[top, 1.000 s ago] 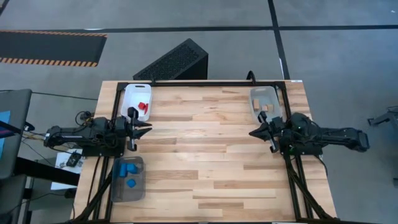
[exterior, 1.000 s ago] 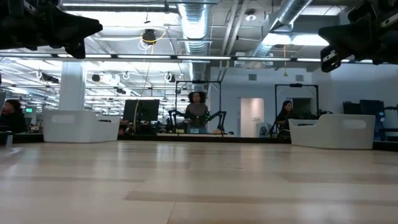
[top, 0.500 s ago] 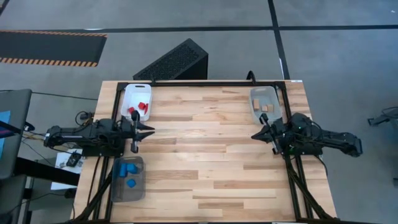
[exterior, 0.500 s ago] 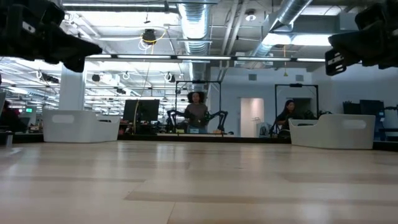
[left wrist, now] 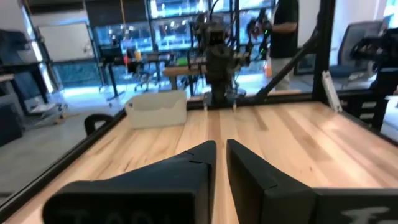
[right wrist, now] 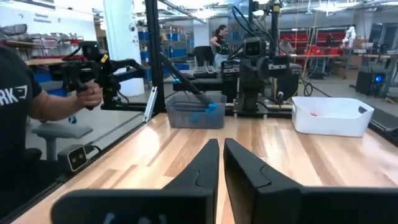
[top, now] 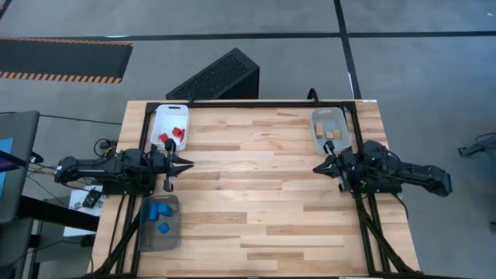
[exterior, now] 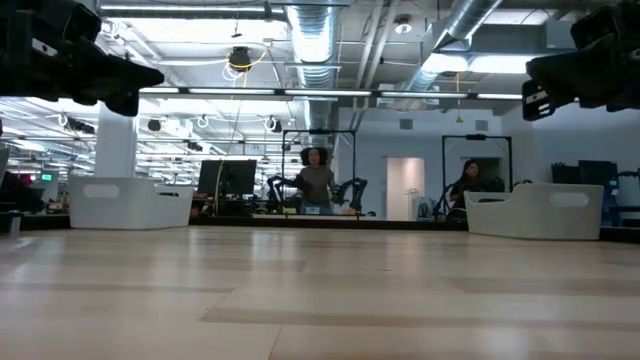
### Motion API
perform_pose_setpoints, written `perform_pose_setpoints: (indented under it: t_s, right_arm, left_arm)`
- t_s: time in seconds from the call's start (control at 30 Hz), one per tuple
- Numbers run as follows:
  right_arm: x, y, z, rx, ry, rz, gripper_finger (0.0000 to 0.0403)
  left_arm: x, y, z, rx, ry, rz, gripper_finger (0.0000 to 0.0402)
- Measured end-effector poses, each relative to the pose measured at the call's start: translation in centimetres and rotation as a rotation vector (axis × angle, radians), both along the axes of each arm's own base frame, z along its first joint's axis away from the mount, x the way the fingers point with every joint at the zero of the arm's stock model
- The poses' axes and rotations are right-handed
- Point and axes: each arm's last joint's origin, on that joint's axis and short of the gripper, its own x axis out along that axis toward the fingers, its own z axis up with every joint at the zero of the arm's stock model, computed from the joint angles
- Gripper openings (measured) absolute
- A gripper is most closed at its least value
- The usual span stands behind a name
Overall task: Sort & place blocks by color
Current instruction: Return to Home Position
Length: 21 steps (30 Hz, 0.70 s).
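Observation:
Red blocks [top: 177,133] lie in the white tray [top: 165,116] at the far left. Blue blocks [top: 160,215] lie in the clear tray [top: 147,236] at the near left. Light wood blocks [top: 332,136] lie in the grey tray [top: 327,118] at the far right. My left gripper [top: 189,163] is shut and empty above the table's left side, between the white and clear trays. My right gripper [top: 315,167] is shut and empty above the right side, just near of the grey tray. Both point toward the table's middle.
The wooden table top [top: 256,186] lies bare between the two grippers. A black frame [top: 263,103] runs along the table's far and side edges. A dark slanted box [top: 217,77] stands on the floor behind. People show in the room beyond; a person's arm [right wrist: 56,102] holds a controller.
My left gripper has sunk a little. My right gripper has stayed nearly in place. The blocks have stayed in their trays.

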Motion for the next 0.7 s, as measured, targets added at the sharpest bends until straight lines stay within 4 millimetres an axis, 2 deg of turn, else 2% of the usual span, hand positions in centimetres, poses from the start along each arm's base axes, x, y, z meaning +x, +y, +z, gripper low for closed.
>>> perform_pose_setpoints:
  t_s: [0.23, 0.43, 0.7]
  right_arm:
    - [0.0, -0.04, -0.03, 0.019, 0.005, -0.003, 0.0049]
    - [0.0, -0.04, 0.0, 0.127, 0.028, 0.004, 0.0049]
    - [0.0, -0.04, 0.02, 0.143, 0.029, 0.005, 0.0049]
  left_arm:
    - [0.09, -0.11, -0.11, -0.009, -0.016, -0.038, 0.001]
    - [0.09, -0.15, -0.15, 0.006, -0.013, -0.05, 0.0009]
    - [0.1, -0.15, -0.18, -0.123, -0.015, -0.053, 0.0009]
